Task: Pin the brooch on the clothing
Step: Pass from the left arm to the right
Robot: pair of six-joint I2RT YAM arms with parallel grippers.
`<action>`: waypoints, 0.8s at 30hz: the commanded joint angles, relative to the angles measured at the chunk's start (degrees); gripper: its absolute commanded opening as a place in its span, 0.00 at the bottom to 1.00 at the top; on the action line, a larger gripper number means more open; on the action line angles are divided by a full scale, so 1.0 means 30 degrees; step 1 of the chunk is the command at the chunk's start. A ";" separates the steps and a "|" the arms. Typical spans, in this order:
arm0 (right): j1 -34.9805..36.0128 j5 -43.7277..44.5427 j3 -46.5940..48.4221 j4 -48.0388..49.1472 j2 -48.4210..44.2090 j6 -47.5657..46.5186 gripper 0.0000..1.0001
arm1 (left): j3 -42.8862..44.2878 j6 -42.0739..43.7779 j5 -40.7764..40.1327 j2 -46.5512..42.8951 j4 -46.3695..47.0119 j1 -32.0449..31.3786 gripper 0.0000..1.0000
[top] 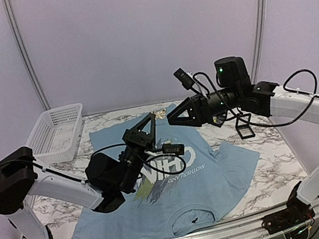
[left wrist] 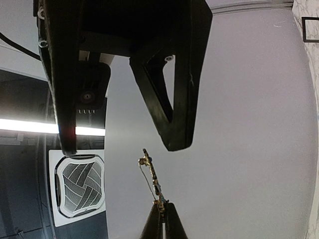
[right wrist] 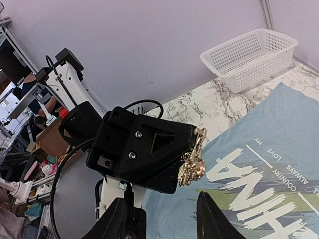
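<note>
The light blue T-shirt (top: 217, 171) with white lettering lies flat on the marble table. My left gripper (top: 153, 117) is raised above the shirt and shut on the brooch (top: 160, 114). In the left wrist view the brooch (left wrist: 152, 179) is edge-on, its thin pin wire beside it, clamped at its lower end by the gripper (left wrist: 162, 221). In the right wrist view the brooch (right wrist: 192, 160) is a gold, knobbly cluster hanging at the tip of the left fingers (right wrist: 149, 149), with the shirt (right wrist: 269, 164) behind. My right gripper (right wrist: 164, 219) is open and empty, just short of the brooch, and it faces the left gripper (top: 151, 118).
A white mesh basket (top: 58, 133) stands at the table's back left, beside the shirt's hem; it also shows in the right wrist view (right wrist: 249, 55). A small black square case (top: 243, 125) stands on the marble below the right arm, right of the shirt.
</note>
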 commanded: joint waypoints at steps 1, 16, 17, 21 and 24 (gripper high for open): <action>0.0238 -0.0250 0.0577 0.2108 0.0722 0.1151 0.40 | 0.0321 0.3141 0.0104 0.0198 0.2624 -0.0174 0.00; 0.0289 -0.0631 0.1268 0.2735 0.1764 0.2274 0.27 | 0.0175 0.2914 -0.0200 0.0213 0.2399 -0.0174 0.00; 0.0311 -0.0663 0.1342 0.2735 0.1764 0.2280 0.28 | 0.0191 0.2882 -0.0198 0.0213 0.2378 -0.0174 0.00; 0.0309 -0.0353 0.1571 0.2635 0.1736 0.2266 0.27 | 0.0167 0.2844 -0.0244 0.0246 0.2370 -0.0174 0.00; 0.0317 -0.0249 0.1641 0.2632 0.1889 0.2418 0.19 | 0.0195 0.2821 -0.0219 0.0272 0.2400 -0.0174 0.00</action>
